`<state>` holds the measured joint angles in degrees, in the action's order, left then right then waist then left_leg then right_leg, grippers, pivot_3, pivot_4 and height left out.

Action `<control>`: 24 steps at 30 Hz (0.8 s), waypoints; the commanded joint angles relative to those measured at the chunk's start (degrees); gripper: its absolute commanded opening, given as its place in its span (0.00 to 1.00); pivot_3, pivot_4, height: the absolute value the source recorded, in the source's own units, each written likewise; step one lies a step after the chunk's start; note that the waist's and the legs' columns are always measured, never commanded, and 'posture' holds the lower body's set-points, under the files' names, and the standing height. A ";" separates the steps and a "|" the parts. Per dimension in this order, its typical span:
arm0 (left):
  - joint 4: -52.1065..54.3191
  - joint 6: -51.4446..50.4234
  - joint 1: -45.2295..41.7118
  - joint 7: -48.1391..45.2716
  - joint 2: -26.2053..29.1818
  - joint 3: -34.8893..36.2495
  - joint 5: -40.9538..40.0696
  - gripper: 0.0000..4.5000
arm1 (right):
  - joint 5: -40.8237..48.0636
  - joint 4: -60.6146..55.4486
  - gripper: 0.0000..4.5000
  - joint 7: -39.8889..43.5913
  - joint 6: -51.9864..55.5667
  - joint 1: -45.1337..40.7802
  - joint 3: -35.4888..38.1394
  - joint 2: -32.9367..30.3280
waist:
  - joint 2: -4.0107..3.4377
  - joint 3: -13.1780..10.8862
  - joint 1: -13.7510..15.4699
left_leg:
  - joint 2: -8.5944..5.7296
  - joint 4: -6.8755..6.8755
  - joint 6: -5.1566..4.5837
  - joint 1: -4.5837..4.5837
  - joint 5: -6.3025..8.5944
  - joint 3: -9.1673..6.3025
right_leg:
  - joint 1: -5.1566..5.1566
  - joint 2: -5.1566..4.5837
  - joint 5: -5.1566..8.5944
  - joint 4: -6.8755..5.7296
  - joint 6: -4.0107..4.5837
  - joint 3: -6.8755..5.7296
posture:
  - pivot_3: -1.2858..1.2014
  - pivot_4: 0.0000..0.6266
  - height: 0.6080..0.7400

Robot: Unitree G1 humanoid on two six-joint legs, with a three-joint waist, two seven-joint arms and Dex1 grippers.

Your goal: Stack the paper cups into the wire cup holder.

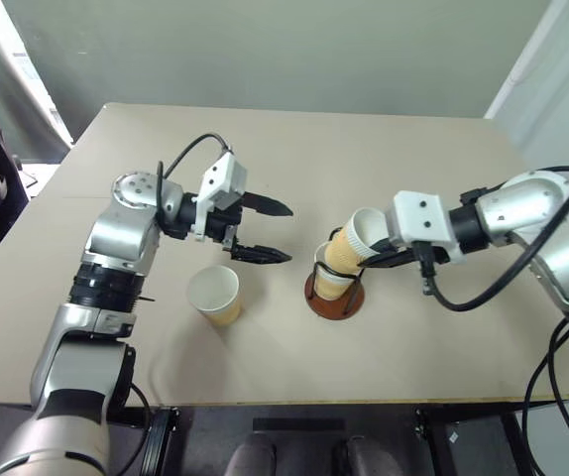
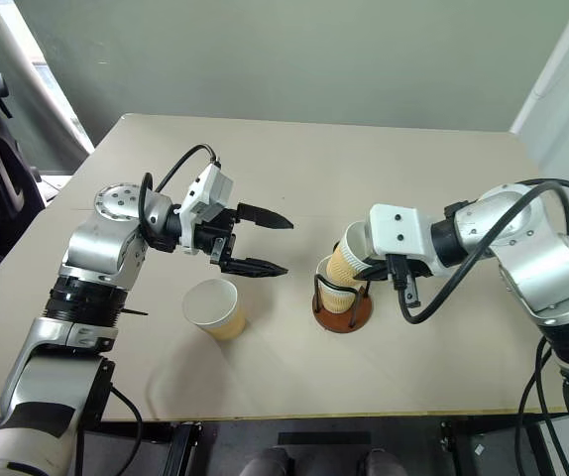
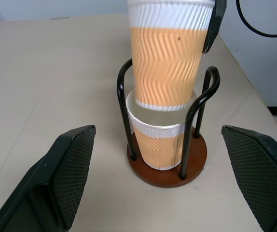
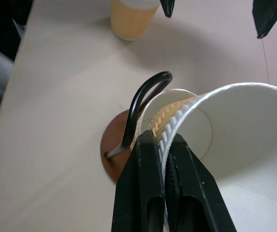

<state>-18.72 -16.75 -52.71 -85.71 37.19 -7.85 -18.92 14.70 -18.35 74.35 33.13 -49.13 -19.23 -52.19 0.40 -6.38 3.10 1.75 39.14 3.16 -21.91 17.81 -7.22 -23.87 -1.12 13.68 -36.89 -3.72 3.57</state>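
My right gripper [image 4: 163, 145] pinches the rim wall of 1 paper cup, the held cup [image 1: 354, 241], with 1 finger inside and 1 outside. This cup hangs tilted just above the wire cup holder [image 1: 335, 297], its narrow bottom pointing down toward the mouth of the seated cup [image 3: 159, 145], which stands already upright between the black wire loops on the brown base. From my left wrist view, the bottom of the held cup is right at the rim of the seated cup, maybe just entering; I cannot tell if they touch.

What matters now, I think, is the axis: the holder's axis is upright, but my cup leans, its mouth turned toward my right arm. It should come upright before it goes down, or its bottom can catch on a rim or a wire loop.

My left gripper [image 1: 263, 231] is spread wide and empty, pointing toward the holder from its left side. The third cup [image 1: 215, 295] stands upright on the table [image 1: 294, 139], near and below my left gripper, so that arm is nearer to it.
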 commanded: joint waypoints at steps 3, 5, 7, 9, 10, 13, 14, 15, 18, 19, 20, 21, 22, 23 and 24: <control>1.71 -0.02 -0.95 0.63 0.37 1.56 -0.59 1.00 | -2.57 0.52 0.01 1.15 -2.75 -2.07 -0.60 1.33 | 0.00 0.00 0.01 | 0.00 0.00 0.00 0.00 0.00 0.00 | 0.00 0.00 0.00 0.00 0.00 0.00 | 0.52 0.24 1.00; 1.86 -0.09 -0.82 0.77 0.44 1.63 -0.66 1.00 | -3.18 0.54 0.01 1.90 -3.34 -2.09 -0.83 1.35 | 0.00 0.00 0.01 | 0.00 -0.01 0.00 -0.01 0.00 0.00 | 0.00 0.00 0.00 0.00 0.00 0.00 | 0.52 0.24 1.00; 2.02 -0.17 -0.66 0.91 0.49 1.66 -0.76 1.00 | -3.70 0.33 0.01 2.73 -3.84 -1.89 -1.04 1.00 | 0.00 0.00 0.01 | 0.00 -0.01 0.00 -0.01 0.00 0.00 | 0.00 0.00 0.00 0.00 0.00 -0.01 | 0.52 0.24 1.00; 2.13 -0.19 -0.50 1.04 0.51 1.64 -0.80 1.00 | -4.61 0.22 0.01 3.38 -4.81 -1.59 -1.20 0.49 | 0.00 0.00 0.01 | 0.00 -0.02 0.00 -0.01 0.00 0.00 | 0.00 0.00 0.00 0.01 0.00 -0.01 | 0.52 0.24 1.00; 2.19 -0.22 -0.44 1.06 0.52 1.64 -0.83 1.00 | -5.15 0.17 0.05 3.87 -5.44 -1.45 -1.29 0.11 | 0.00 0.00 0.01 | 0.00 -0.02 0.00 -0.01 0.00 0.00 | 0.01 0.00 0.00 0.00 0.00 0.00 | 0.52 0.24 1.00; 2.16 -0.19 -0.40 1.09 0.46 1.59 -0.84 1.00 | -5.35 -0.09 0.20 4.89 -5.67 -1.41 -0.97 -0.22 | 0.00 0.00 0.01 | 0.00 -0.02 0.00 -0.01 0.00 0.00 | 0.01 0.00 0.00 0.00 0.00 0.00 | 0.52 0.24 1.00; 2.08 -0.14 -0.44 1.10 0.39 1.53 -0.80 1.00 | -4.84 -0.25 0.27 4.81 -5.03 -1.62 -0.57 0.15 | 0.00 0.00 0.01 | 0.00 -0.02 0.00 -0.01 0.00 0.00 | 0.01 -0.01 0.00 -0.01 0.00 0.00 | 0.52 0.24 1.00; 2.02 -0.10 -0.47 1.10 0.32 1.48 -0.77 1.00 | -4.08 -0.41 0.35 4.49 -3.93 -1.91 -0.04 0.76 | 0.00 0.00 0.00 | 0.00 -0.02 0.00 -0.01 0.00 0.01 | 0.01 0.00 0.00 0.00 0.00 0.00 | 0.52 0.24 1.00; 1.84 0.01 -0.56 1.08 0.13 1.35 -0.70 1.00 | -1.91 -0.51 0.60 3.52 -0.88 -2.71 1.47 2.44 | 0.00 0.00 -0.04 | 0.00 -0.03 0.00 0.00 0.00 0.01 | 0.01 0.00 0.00 0.00 0.00 0.00 | 0.52 0.24 1.00; 1.76 0.06 -0.60 1.04 0.08 1.28 -0.66 1.00 | -0.81 -0.43 0.67 3.05 0.64 -3.09 2.24 3.19 | 0.00 0.00 -0.04 | 0.00 -0.03 0.00 0.00 0.00 0.01 | 0.00 0.00 0.00 0.00 0.00 0.00 | 0.52 0.24 1.00; 1.69 0.03 -0.65 1.03 0.02 1.22 -0.62 1.00 | 0.02 -0.24 0.67 2.37 1.95 -3.51 2.98 3.90 | 0.00 0.00 -0.04 | 0.00 -0.03 0.00 0.00 0.00 0.02 | 0.00 0.00 0.00 0.00 0.01 0.00 | 0.52 0.24 1.00; 1.66 0.01 -0.65 1.00 0.06 1.20 -0.59 1.00 | 0.72 0.08 0.67 1.42 3.30 -4.07 3.78 4.71 | 0.00 0.00 -0.02 | 0.00 -0.03 0.00 -0.01 0.00 0.01 | 0.00 0.00 0.00 0.01 0.01 0.00 | 0.52 0.24 1.00; 1.54 -0.09 -0.73 1.16 0.13 1.19 -0.44 1.00 | 1.08 1.01 0.67 -0.27 4.36 -4.77 4.88 5.83 | 0.00 0.00 -0.01 | 0.00 -0.03 0.00 -0.01 0.00 0.01 | 0.00 0.00 0.00 0.02 0.01 0.00 | 0.52 0.24 1.00; 1.44 -0.30 -0.85 1.36 0.20 1.24 -0.35 1.00 | 1.00 2.16 0.67 -2.31 5.07 -5.41 5.89 6.98 | 0.00 0.00 -0.03 | 0.00 -0.03 0.00 -0.01 0.00 0.01 | 0.00 0.00 0.00 0.03 0.01 0.00 | 0.52 0.24 1.00; 1.42 -0.44 -0.88 1.49 0.29 1.31 -0.32 1.00 | 0.94 2.85 0.67 -3.73 5.62 -5.83 6.51 7.76 | 0.00 0.00 -0.04 | 0.00 -0.03 0.00 0.00 0.00 0.01 | 0.00 0.00 0.00 0.04 0.01 0.00 | 0.52 0.24 1.00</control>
<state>-18.53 -16.92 -52.70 -84.58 37.09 -7.75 -18.89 14.77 -15.79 73.56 37.58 -53.27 -16.34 -44.83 0.39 -6.38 3.06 1.76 39.11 3.16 -21.91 17.81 -7.22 -23.88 -1.12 13.69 -36.82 -3.71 3.58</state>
